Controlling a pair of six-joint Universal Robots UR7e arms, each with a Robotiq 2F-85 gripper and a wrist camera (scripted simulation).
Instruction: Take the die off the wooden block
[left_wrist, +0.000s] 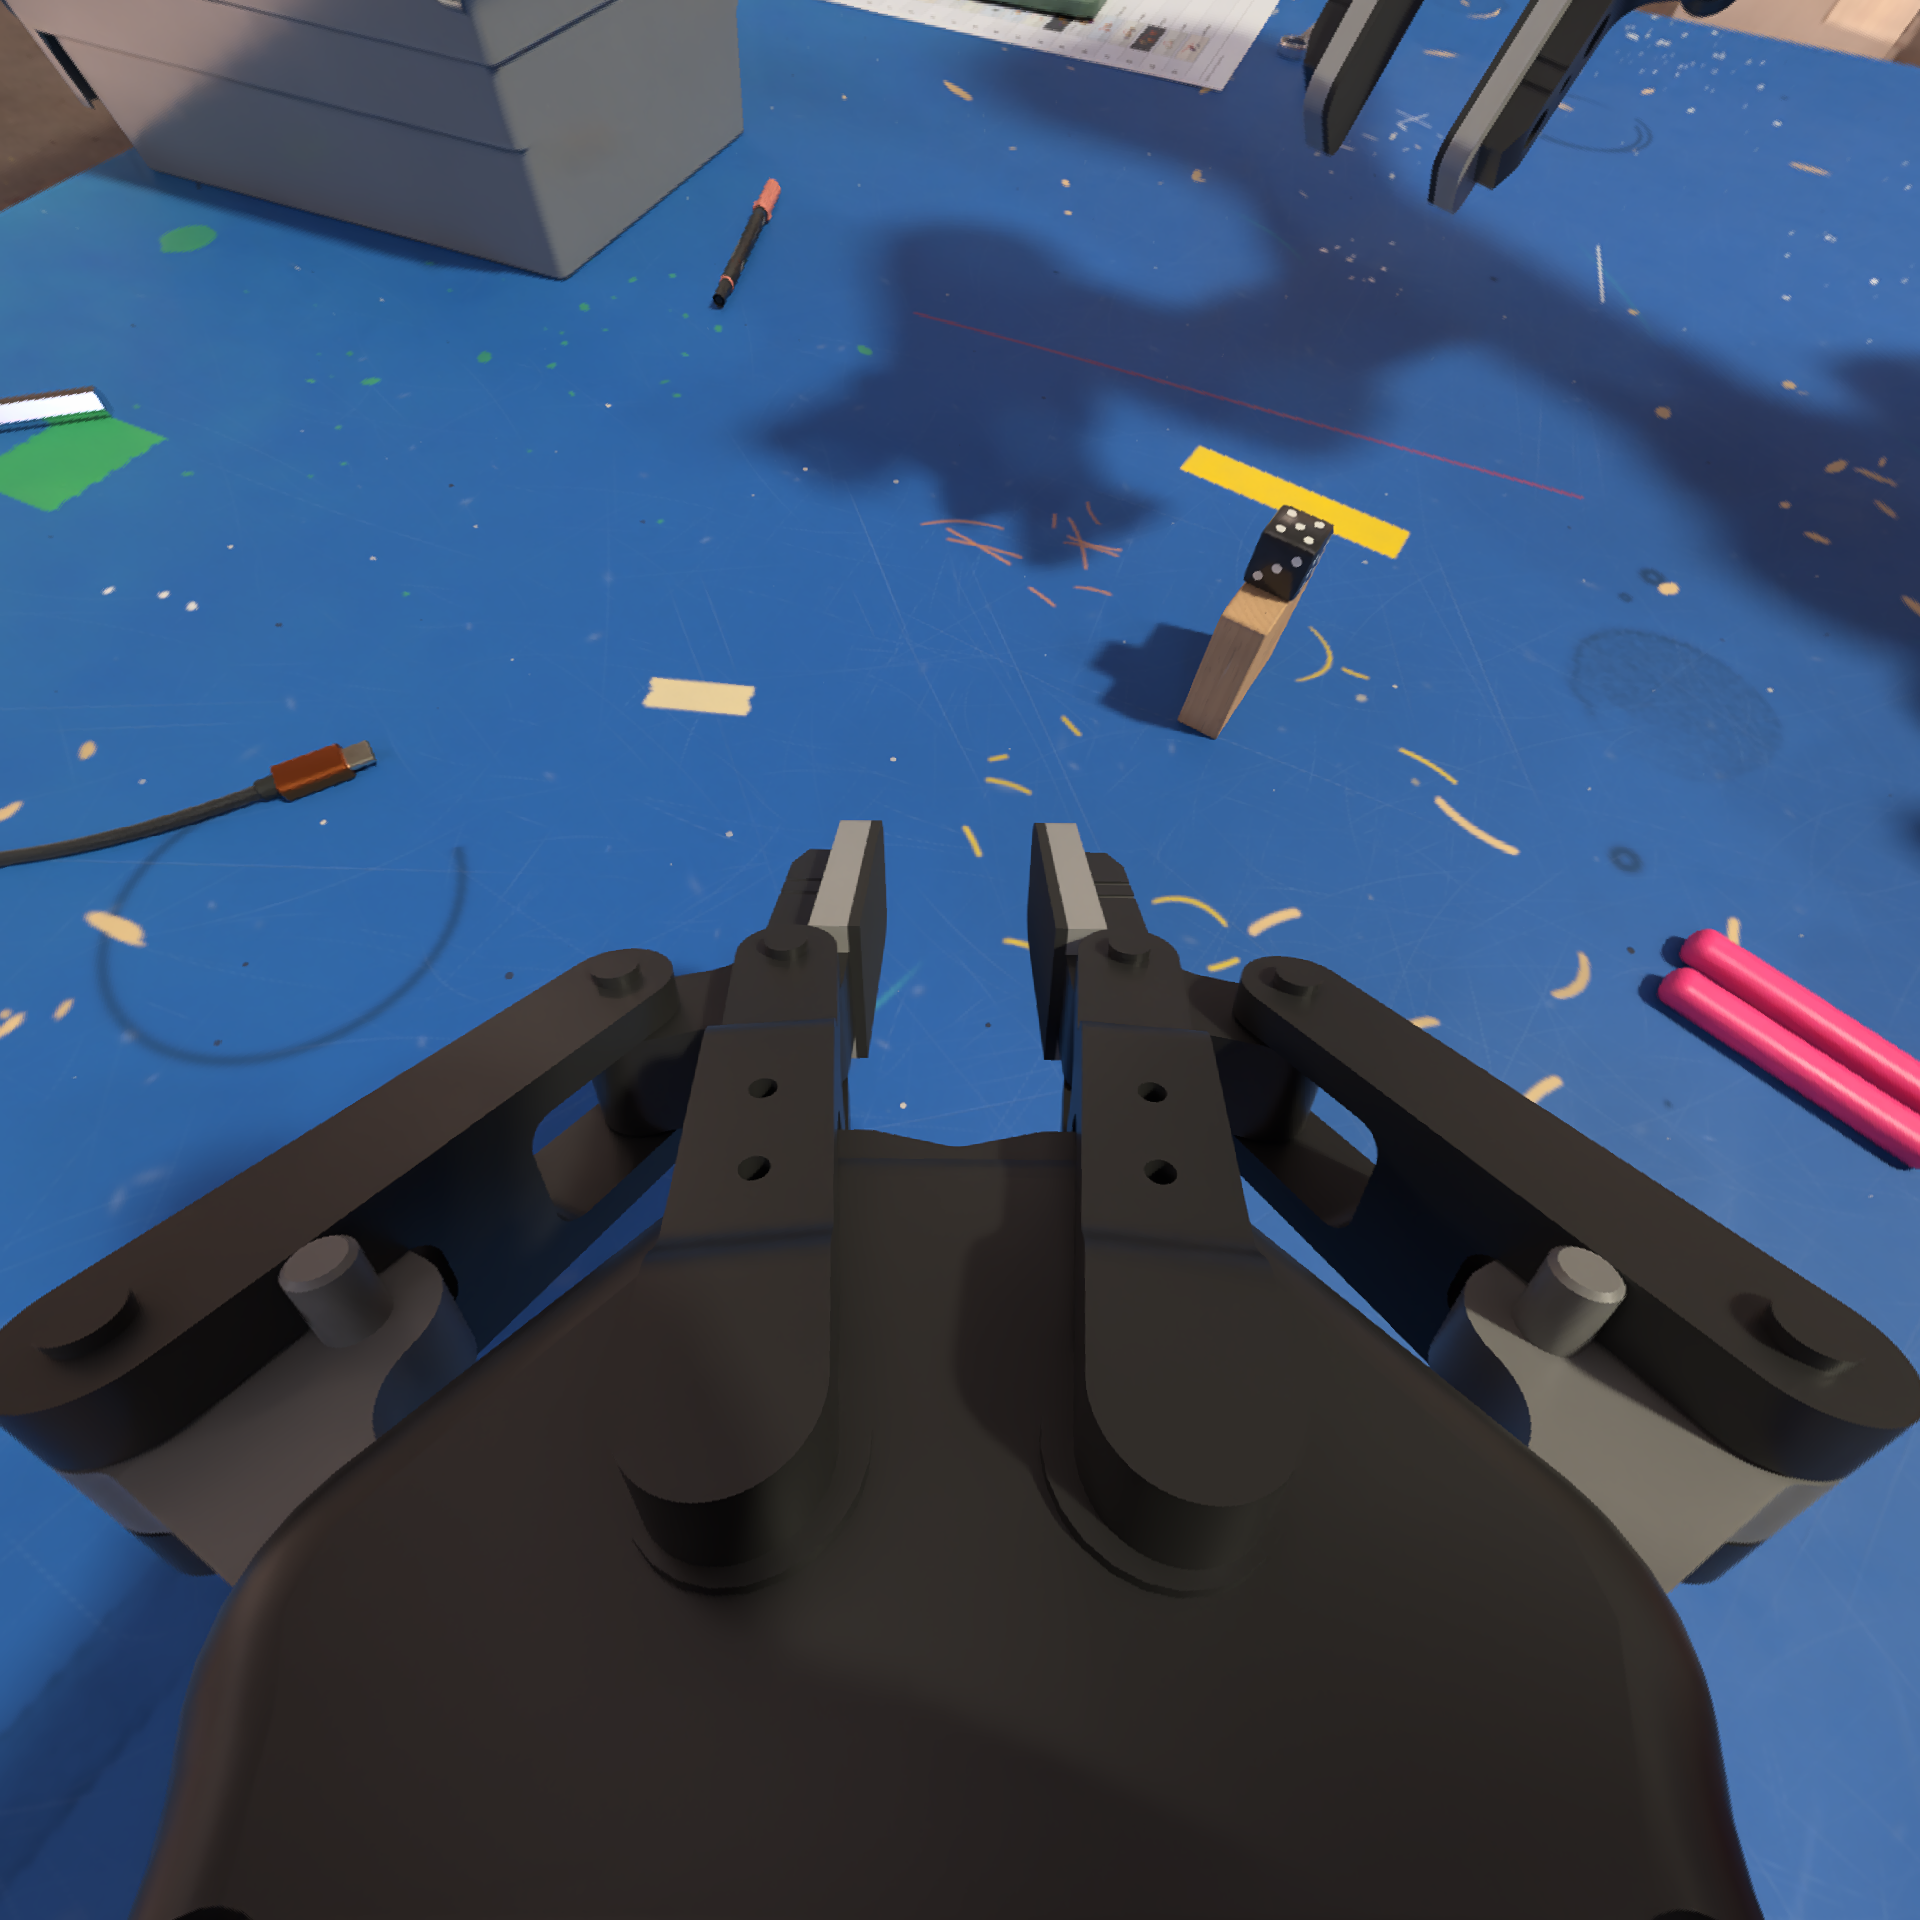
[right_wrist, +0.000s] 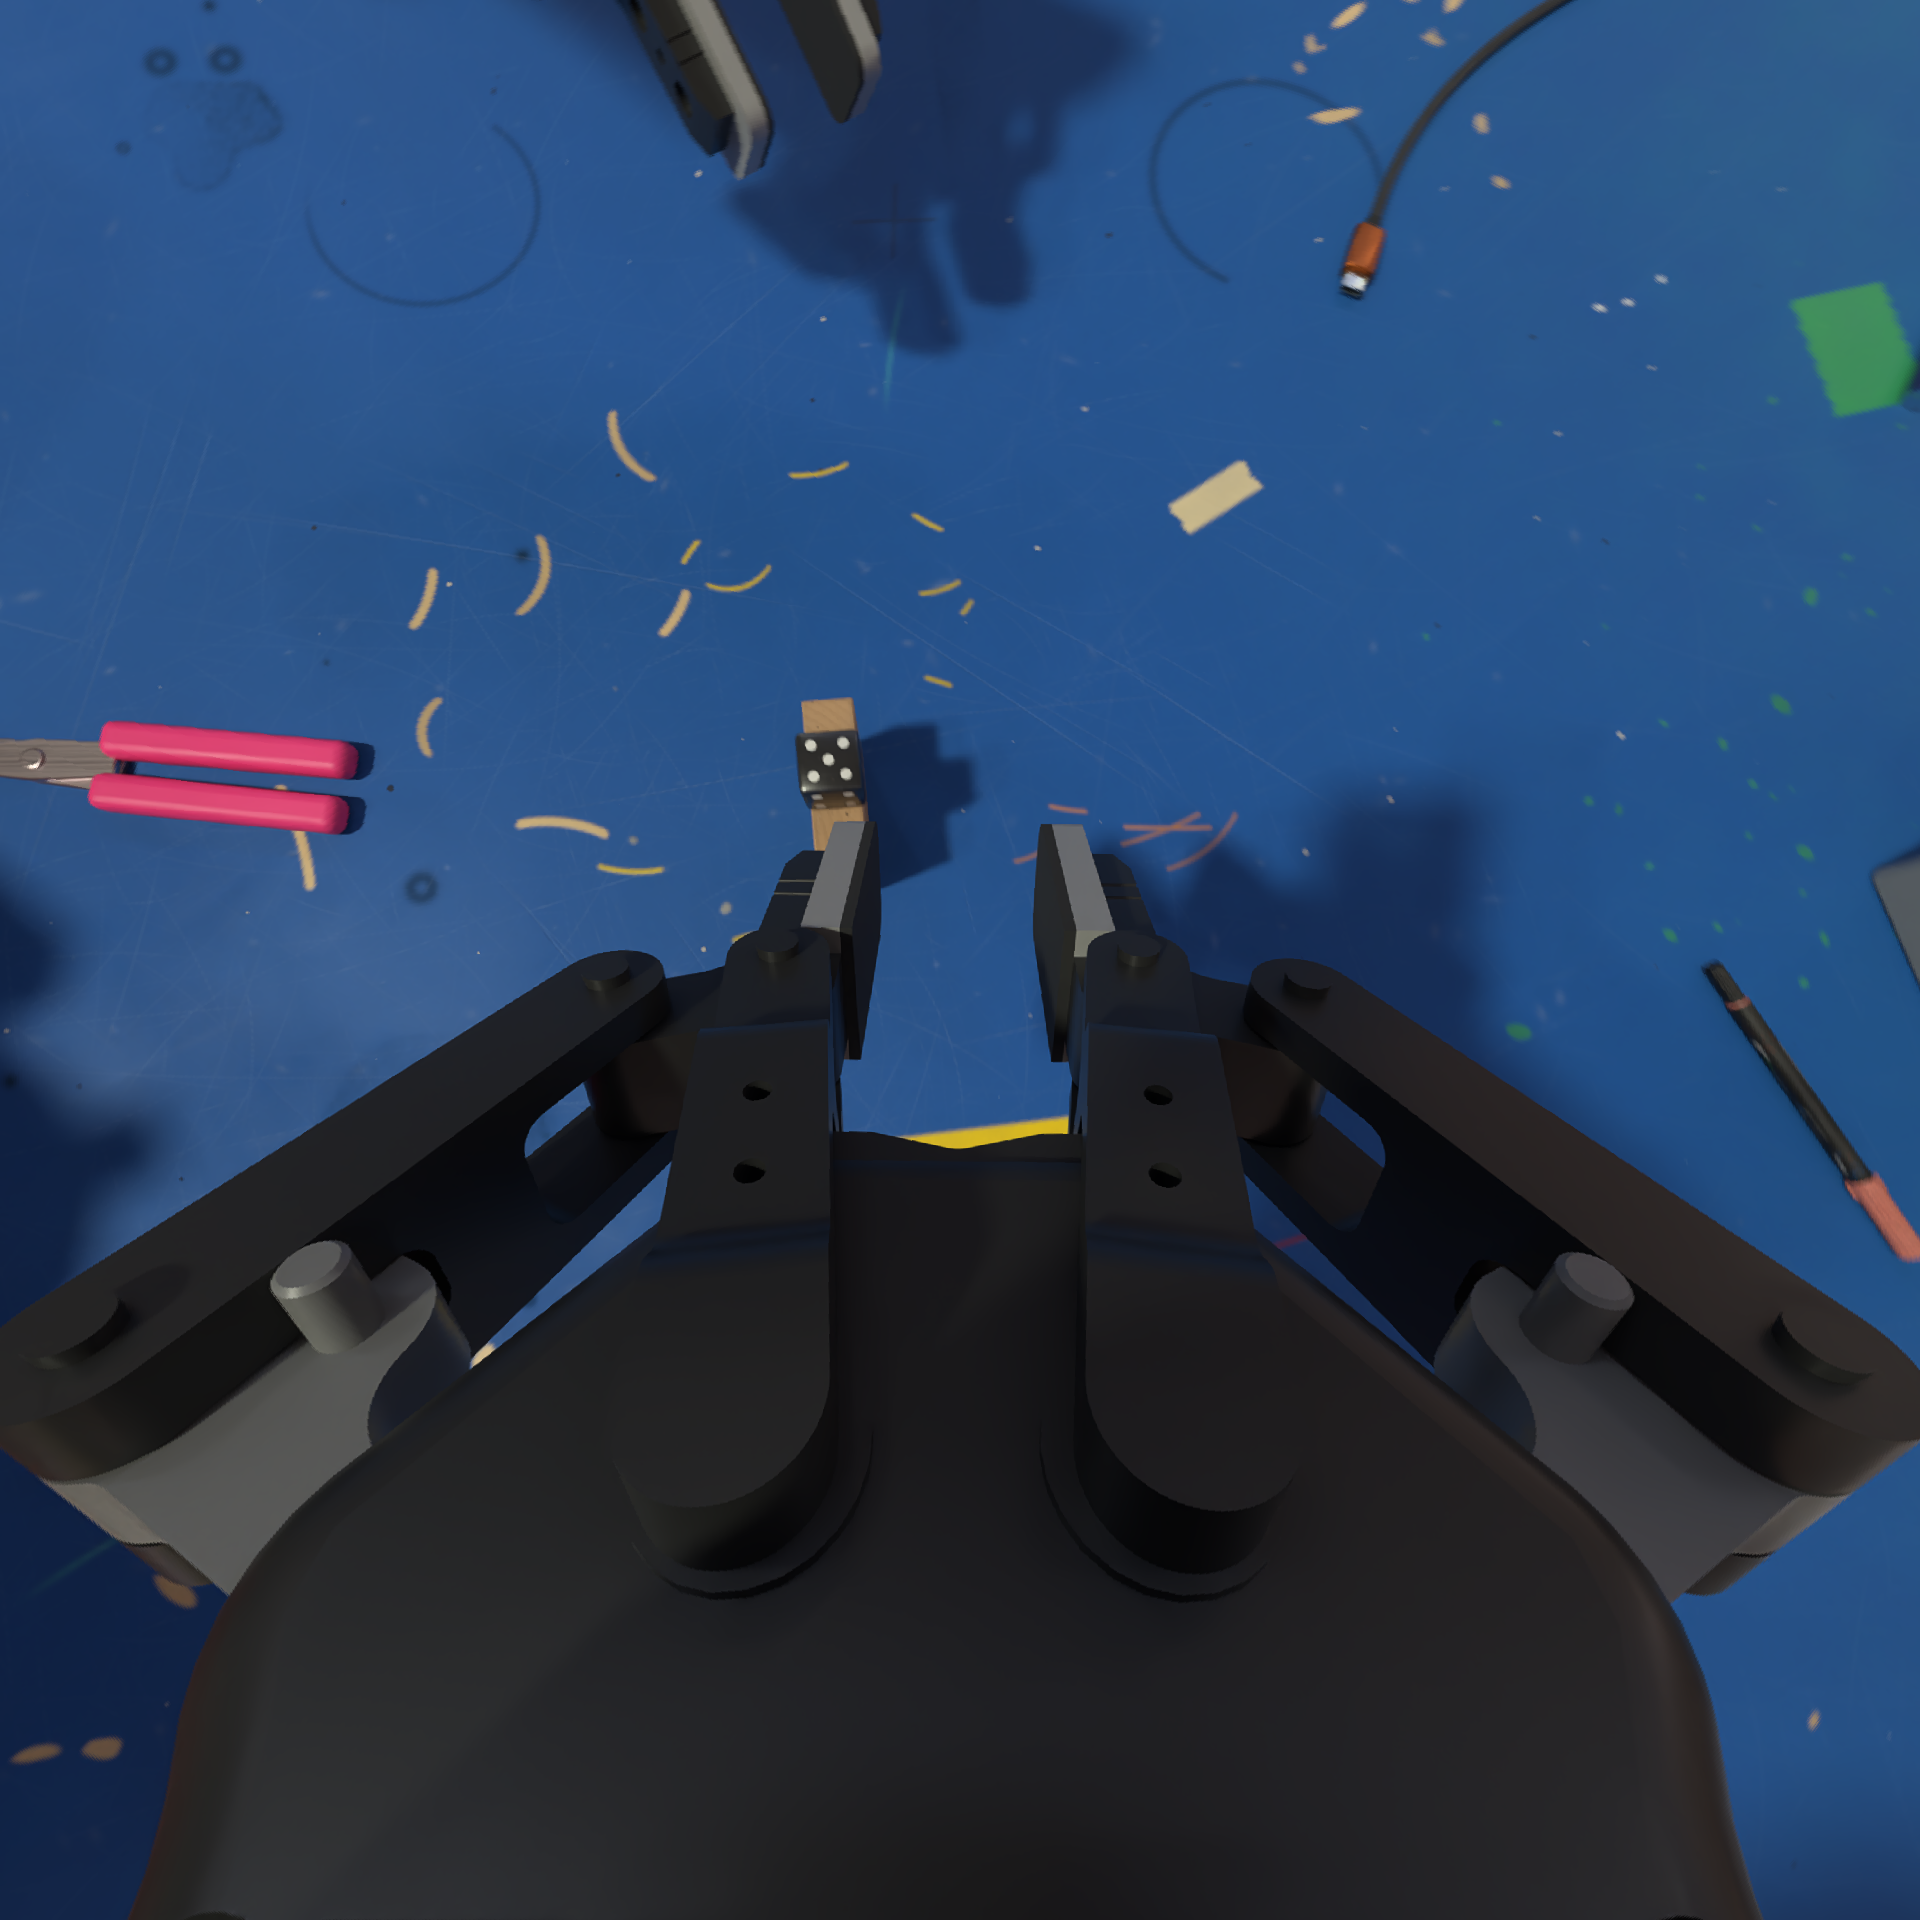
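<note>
1. Nearest the left wrist camera, the left gripper (left_wrist: 956, 873) hangs above the blue table (left_wrist: 520, 582) with its fingers spread apart and nothing between them.
2. Ahead and to its right, the wooden block (left_wrist: 1236, 665) stands upright on the table, well apart from the fingertips.
3. On the block's top end sits the black die (left_wrist: 1288, 551) with white pips, beside a yellow tape strip (left_wrist: 1226, 473).
4. From the right wrist camera, the right gripper (right_wrist: 956, 873) is likewise partly open and empty.
5. That view shows the die (right_wrist: 828, 767) on the block (right_wrist: 828, 715) just beyond the gripper's left fingertip (right_wrist: 847, 873), off the line between the fingers.
6. Around the table lie pink-handled pliers (right_wrist: 223, 777), a cable with an orange plug (left_wrist: 312, 771), a pen (left_wrist: 746, 241), a beige tape piece (left_wrist: 698, 696), a green patch (left_wrist: 73, 465) and a grey box (left_wrist: 436, 114).
</note>
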